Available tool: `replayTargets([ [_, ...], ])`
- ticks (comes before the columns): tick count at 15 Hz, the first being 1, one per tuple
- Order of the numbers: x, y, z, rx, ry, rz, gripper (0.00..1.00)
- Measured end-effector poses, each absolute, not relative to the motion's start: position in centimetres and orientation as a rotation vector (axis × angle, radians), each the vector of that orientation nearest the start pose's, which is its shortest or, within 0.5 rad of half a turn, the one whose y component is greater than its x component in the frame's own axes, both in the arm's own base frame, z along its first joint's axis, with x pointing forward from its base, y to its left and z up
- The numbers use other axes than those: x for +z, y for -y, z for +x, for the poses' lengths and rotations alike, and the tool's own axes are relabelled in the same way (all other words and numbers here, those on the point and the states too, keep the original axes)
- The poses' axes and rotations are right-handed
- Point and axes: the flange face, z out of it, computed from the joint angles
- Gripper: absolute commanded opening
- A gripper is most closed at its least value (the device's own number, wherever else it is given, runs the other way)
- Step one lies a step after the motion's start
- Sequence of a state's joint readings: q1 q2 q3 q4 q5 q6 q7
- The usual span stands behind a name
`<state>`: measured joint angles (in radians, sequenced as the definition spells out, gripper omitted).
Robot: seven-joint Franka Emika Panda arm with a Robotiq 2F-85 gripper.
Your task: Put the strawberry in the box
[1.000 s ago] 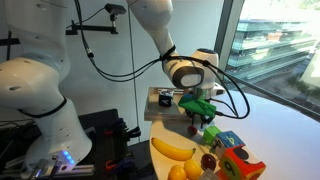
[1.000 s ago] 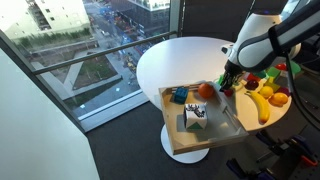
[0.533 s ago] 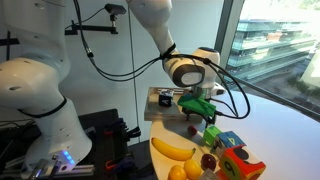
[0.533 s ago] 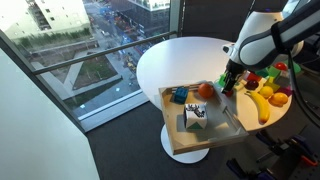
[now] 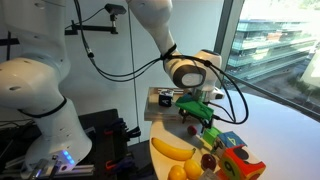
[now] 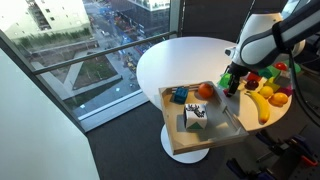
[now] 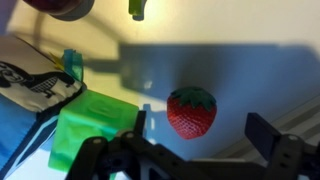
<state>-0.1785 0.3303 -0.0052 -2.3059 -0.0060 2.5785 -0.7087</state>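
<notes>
Counter (image 6: 170,60): round and white; carries the box and a cluster of fruit and toy cubes.
Arm (image 5: 150,25): reaches down over the side of the box nearest the fruit.
Box (image 6: 205,142): shallow wooden tray holding a few other items, with bare floor free towards its near wall.
Claw (image 5: 197,116): points downward, spread fully wide, gripping nothing. In the wrist view a finger (image 7: 265,132) stands on each side of the berry, clear of it.
Strawberry (image 7: 191,111): lies on its side on a pale surface directly beneath the claw. It appears to rest on the counter just beside the box wall, near the banana (image 5: 172,150), and not inside the box, though this is not certain.
Step in hand: judged to be the grasp.
Method advised: descend straight until the fingers bracket the berry's widest part, keeping it centred. Close gently, since a small rounded fruit may roll or slip out.
Hazard: the green block (image 7: 90,125) sits just beside one finger and should not be caught.
Transfer: lift clear of the wall before crossing.
</notes>
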Motion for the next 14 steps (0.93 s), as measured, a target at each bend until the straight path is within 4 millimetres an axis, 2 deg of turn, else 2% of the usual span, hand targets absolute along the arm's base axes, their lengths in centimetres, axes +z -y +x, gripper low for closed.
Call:
replayTargets([
  [1,19.69,9.62,51.09,0.09,0.813,-3.011,0.8],
  [8,19.59,10.02,50.88,0.107,0.805,-3.014,0.25],
  [14,19.69,10.04,50.89,0.105,0.801,-3.016,0.24],
])
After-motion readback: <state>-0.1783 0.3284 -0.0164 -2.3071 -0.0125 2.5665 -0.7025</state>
